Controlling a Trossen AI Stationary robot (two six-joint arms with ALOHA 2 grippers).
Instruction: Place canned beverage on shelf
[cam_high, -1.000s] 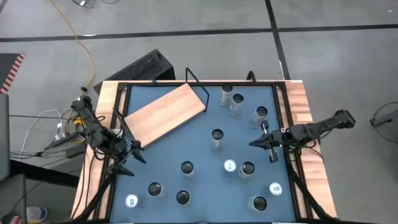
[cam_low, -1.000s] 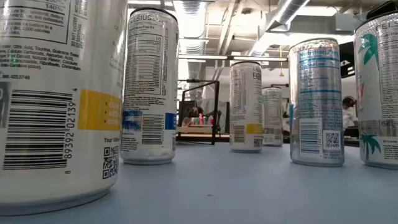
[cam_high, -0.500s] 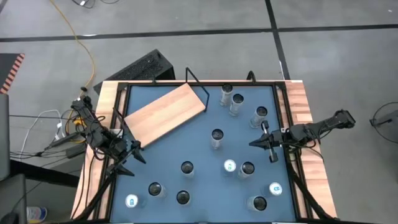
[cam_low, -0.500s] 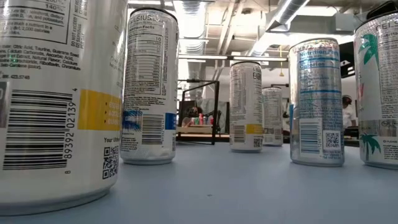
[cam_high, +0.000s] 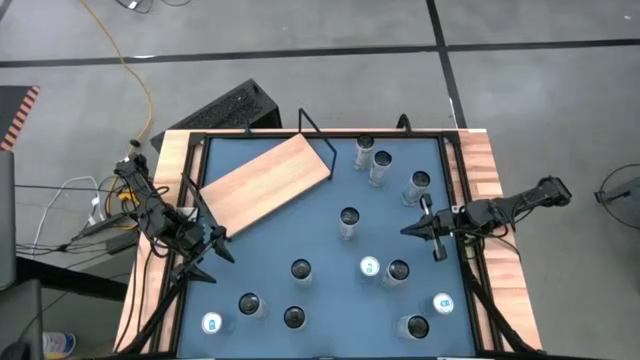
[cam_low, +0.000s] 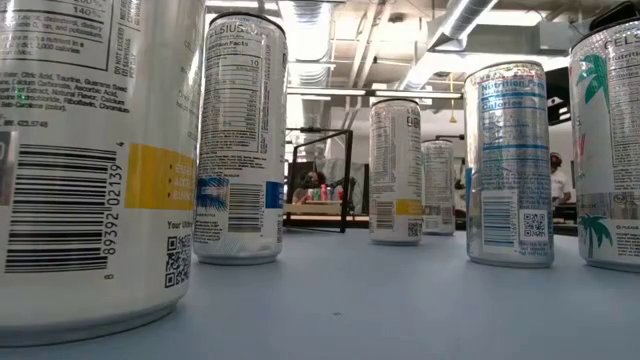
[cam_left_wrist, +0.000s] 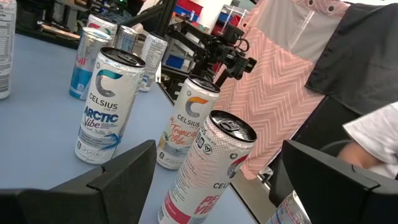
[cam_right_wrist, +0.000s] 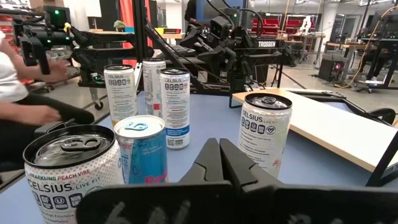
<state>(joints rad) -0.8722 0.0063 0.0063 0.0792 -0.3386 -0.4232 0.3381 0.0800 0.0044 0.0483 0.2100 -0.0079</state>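
Note:
Several canned beverages stand upright on the blue tabletop, among them one mid-table (cam_high: 348, 220) and a group near the front (cam_high: 397, 272). The shelf (cam_high: 268, 182), a pale-wood board with a black wire frame (cam_high: 318, 137) at its far end, lies flat at the table's far left. My left gripper (cam_high: 215, 252) waits open at the left edge, level, with nothing between its fingers; cans (cam_left_wrist: 102, 106) stand ahead of it. My right gripper (cam_high: 405, 231) hovers shut and level at the right edge, its fingers (cam_right_wrist: 219, 152) closed on nothing, cans (cam_right_wrist: 266, 134) beyond them.
Cans stand scattered over the table's middle, right and near parts (cam_low: 238, 140). A person in a white shirt is beyond the table's near side; an arm (cam_right_wrist: 28, 112) shows in the right wrist view. Cables (cam_high: 100, 215) hang at the left edge.

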